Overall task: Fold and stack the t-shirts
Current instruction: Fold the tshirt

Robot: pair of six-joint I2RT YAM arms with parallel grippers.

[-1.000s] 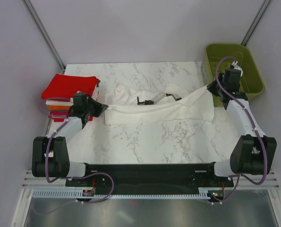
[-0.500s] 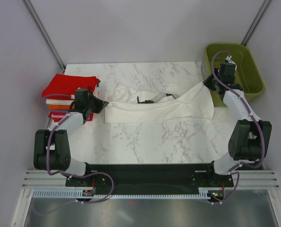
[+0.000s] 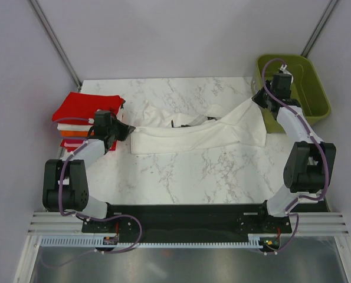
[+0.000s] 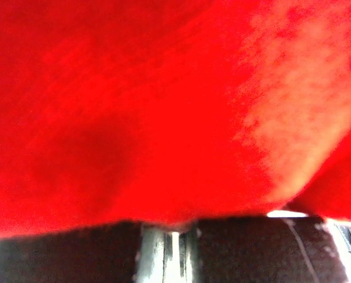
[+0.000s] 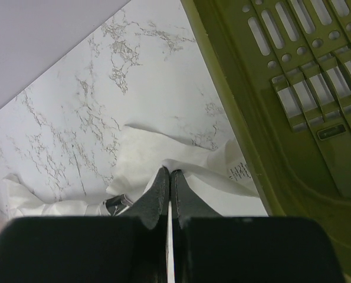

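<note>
**Figure. Top view with both wrist views.** The large white t-shirt (image 3: 193, 134), a soft and creased cloth, lay across the middle of the marble-patterned table (image 3: 187, 177). It formed a long, rumpled band stretched from centre left to upper right.

- **Left end:** It was drawn to a narrow point at the left gripper (image 3: 128, 129), whose fingers stood together on that corner.
- **Right end:** It rose in a tapering fold to the right gripper (image 3: 259, 99), just beside the left wall of the basket (image 3: 284, 58). In the right wrist view the two dark, wedge-shaped fingertips met tip to tip, with a thin pleat of white cloth pinched between them.
- **Basket:** Olive-green plastic, rectangular with rounded corners and slotted walls, it occupied the upper right of the frame.
- **Stack:** At centre left the stack of folded t-shirts (image 3: 70, 133) formed flat rectangles layered in white, orange and red, topped by a broad red t-shirt (image 3: 87, 106).

The left wrist view was filled by blurred red cloth close to the lens, above the dark gripper body.
</note>
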